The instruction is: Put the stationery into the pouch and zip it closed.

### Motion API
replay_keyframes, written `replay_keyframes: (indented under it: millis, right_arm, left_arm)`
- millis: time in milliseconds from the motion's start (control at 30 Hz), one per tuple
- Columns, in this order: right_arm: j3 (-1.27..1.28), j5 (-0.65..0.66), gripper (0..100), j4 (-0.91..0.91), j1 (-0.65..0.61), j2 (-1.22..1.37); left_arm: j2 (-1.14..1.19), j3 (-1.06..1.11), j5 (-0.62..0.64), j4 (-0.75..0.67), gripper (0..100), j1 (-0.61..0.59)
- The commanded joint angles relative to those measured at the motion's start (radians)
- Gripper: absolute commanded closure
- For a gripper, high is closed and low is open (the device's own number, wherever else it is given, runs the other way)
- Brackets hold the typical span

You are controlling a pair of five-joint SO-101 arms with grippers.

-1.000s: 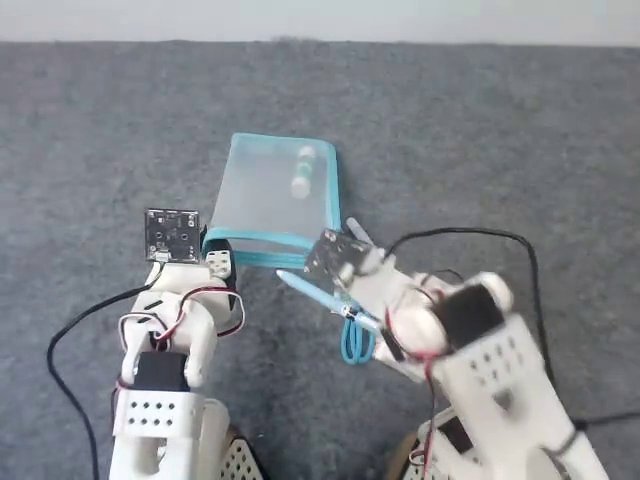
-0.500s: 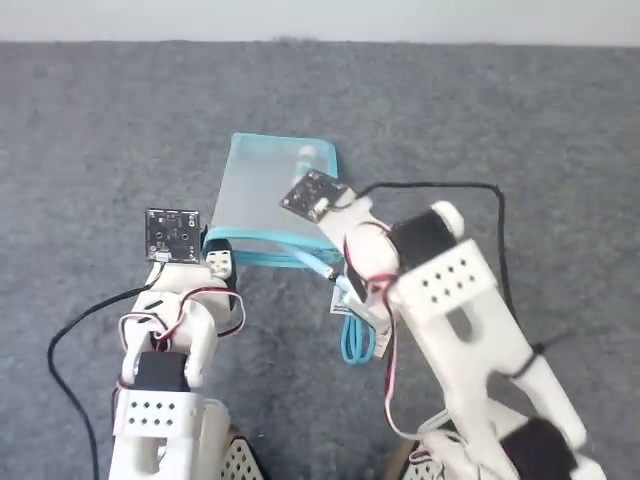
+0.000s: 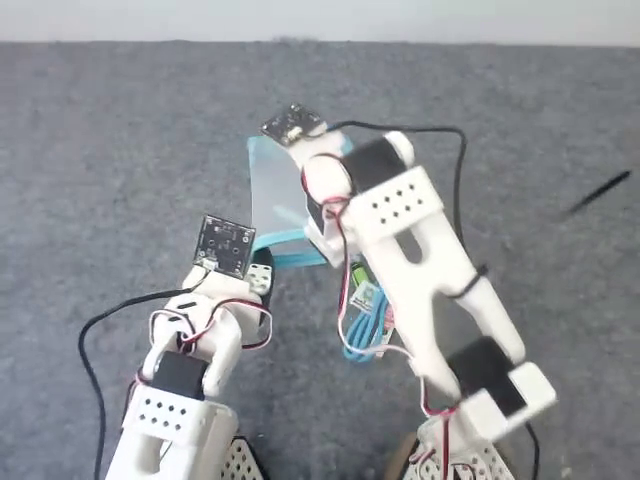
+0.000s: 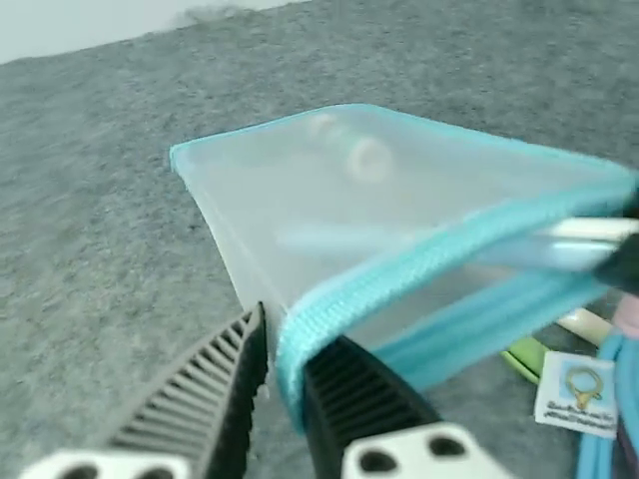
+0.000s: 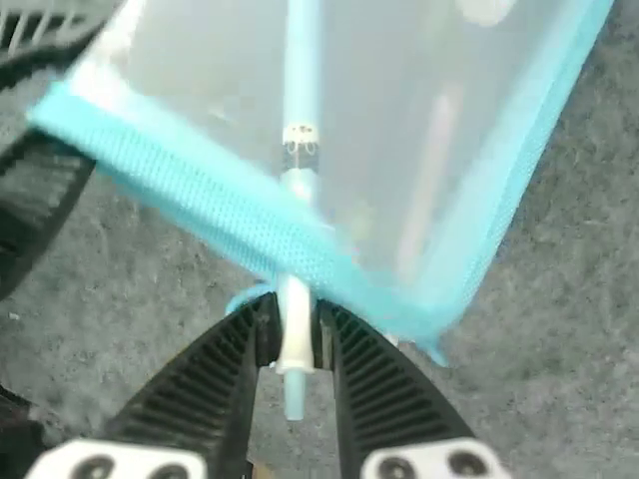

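The translucent, blue-edged pouch [image 4: 379, 210] rests on the grey desk [image 3: 120, 130], its mouth open. The left claw [image 4: 285, 354] is clamped on the zip edge at one corner. The right claw [image 5: 295, 324] pinches a pale blue pen [image 5: 293, 394], partly pushed inside the mouth.

**What surrounds the work**

A grey, felt-like mat [image 3: 100, 150] covers the table from near edge to far, its nap coarse and speckled. Along the far edge runs a pale wall [image 3: 320, 18], plain and evenly lit. On the right, over the mat, sits a thin dark streak [image 3: 598, 193], slanted and too blurred to identify.
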Motion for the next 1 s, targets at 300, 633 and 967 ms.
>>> replay_keyframes:
  millis: [300, 633, 967]
  right_arm:
    - [-0.147, 0.006, 78.2, 0.041, -0.128, 0.045]
    - [-0.203, 0.054, 78.3, 0.042, -0.047, -0.09]
    - [0.176, 0.169, 82.7, 0.027, 0.093, -0.452]
  left_arm:
    - [-0.02, -0.002, -0.012, -0.072, 99, 0.011]
    - [-0.02, -0.005, -0.005, -0.075, 99, -0.08]
    - [-0.021, -0.03, 0.029, -0.075, 99, -0.213]
